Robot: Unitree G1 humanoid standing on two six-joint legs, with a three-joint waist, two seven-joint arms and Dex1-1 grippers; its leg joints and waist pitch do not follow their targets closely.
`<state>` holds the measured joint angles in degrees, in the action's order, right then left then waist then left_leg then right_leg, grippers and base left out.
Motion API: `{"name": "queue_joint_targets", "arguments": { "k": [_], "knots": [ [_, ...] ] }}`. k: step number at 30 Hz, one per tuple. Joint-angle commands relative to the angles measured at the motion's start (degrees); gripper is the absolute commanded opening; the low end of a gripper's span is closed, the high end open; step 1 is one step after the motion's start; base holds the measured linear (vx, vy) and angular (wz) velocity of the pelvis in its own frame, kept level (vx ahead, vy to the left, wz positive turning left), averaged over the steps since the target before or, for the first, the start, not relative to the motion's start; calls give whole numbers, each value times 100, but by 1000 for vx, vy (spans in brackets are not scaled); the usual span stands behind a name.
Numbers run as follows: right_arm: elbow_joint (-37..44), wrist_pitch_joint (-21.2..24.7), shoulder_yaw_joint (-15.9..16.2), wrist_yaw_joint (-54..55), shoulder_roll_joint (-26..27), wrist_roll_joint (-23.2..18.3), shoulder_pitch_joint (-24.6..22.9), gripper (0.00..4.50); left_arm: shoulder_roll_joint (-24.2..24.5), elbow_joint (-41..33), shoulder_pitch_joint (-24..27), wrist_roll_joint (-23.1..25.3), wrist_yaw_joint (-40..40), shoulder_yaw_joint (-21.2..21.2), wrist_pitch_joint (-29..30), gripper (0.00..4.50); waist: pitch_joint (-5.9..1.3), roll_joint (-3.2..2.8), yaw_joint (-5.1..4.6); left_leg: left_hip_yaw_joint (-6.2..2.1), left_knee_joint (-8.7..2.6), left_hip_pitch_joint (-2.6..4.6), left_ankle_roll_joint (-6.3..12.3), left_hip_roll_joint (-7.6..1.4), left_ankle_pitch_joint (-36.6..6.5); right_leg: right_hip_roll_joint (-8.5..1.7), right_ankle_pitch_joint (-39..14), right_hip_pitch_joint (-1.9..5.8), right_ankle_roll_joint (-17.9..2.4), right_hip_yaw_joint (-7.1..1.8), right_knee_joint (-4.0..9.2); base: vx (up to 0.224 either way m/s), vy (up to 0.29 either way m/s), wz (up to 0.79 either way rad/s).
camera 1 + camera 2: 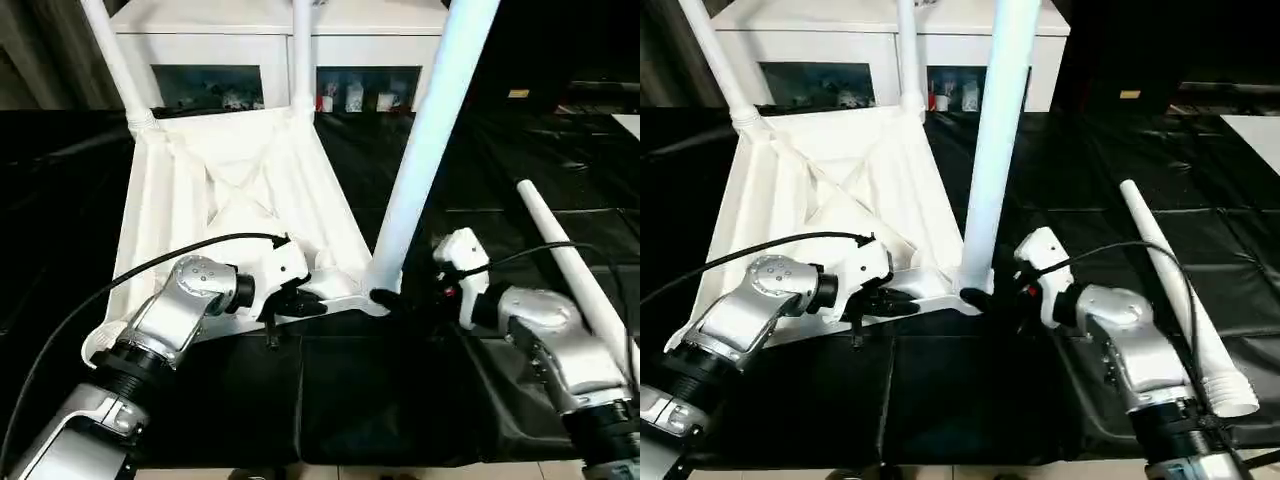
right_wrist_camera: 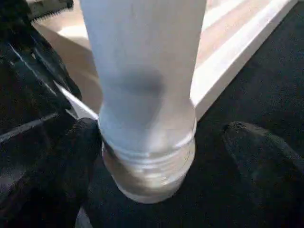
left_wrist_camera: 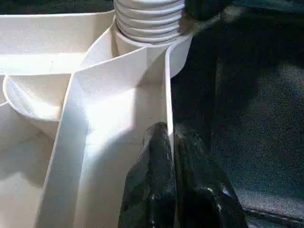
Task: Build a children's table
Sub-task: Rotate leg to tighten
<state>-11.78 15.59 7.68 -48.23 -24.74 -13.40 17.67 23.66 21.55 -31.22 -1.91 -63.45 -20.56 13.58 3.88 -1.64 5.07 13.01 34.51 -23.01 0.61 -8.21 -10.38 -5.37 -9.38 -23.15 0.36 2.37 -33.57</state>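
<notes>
Left gripper [image 1: 300,300] is pinching the near rim of the upturned table top [image 1: 215,185], fingers [image 3: 161,190] pressed together on a thin rib. Right gripper [image 2: 161,156] is standing spread wide around the base of the near-corner leg [image 1: 425,150], which is not yet screwed fully into its socket. A loose leg [image 1: 1175,290] is lying toward the black work table's [image 1: 400,400] right edge. Two more legs are standing in the far sockets; a white cabinet [image 1: 270,40] is standing behind.
</notes>
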Motion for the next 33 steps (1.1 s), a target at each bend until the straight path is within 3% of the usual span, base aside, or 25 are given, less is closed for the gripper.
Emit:
{"name": "queue_joint_targets", "arguments": {
  "k": [1, 7, 15, 21, 24, 25, 33],
  "knots": [
    [-25, -11, 46, -49, 15, -3, 54, 447, -48, -203, -118, -157, -159, 94, -211, 0, -475, -2, -38, -286, -454, 266, 30, -518, -1305, -377, -752, 194, -1520, -213, 262, 0, 0, 0],
    [-67, -123, 46, -89, 86, -36, 73, 447, -61, -181, -133, -146, -174, 84, -222, 0, -479, -4, -28, -284, -429, 243, 128, -516, -1176, -389, -627, 203, -1567, -212, 239, 0, 0, 0],
    [-142, -234, -13, -145, 194, -85, 147, 447, -46, -193, -132, -153, -204, 74, -207, 0, -461, -11, -33, -298, -456, 276, -92, -523, -1596, -385, -1132, 167, -1457, -220, 279, 0, 0, 0],
    [-284, -272, -70, -128, 294, -107, 219, 370, -48, -171, -149, -145, -224, 68, -204, 0, -474, -16, -33, -303, -448, 257, -78, -516, -1471, -384, -955, 180, -1466, -218, 252, 0, 0, 0],
    [-309, -287, -84, -145, 311, -125, 232, 362, -52, -157, -156, -138, -233, 71, -209, 0, -482, -16, -30, -294, -433, 251, -10, -511, -1355, -383, -800, 187, -1514, -214, 236, 0, 0, 0],
    [-326, -299, -88, -155, 317, -128, 241, 336, -55, -146, -164, -134, -240, 71, -211, 0, -482, -16, -31, -295, -434, 252, -6, -513, -1353, -381, -798, 187, -1518, -212, 236, 0, 0, 0],
    [-357, -368, -83, -246, 333, -116, 228, 280, -61, -157, -153, -134, -284, 58, -192, 0, -480, -11, -37, -294, -431, 253, -19, -510, -1405, -378, -863, 191, -1521, -212, 239, 0, 0, 0]
  ]
}}
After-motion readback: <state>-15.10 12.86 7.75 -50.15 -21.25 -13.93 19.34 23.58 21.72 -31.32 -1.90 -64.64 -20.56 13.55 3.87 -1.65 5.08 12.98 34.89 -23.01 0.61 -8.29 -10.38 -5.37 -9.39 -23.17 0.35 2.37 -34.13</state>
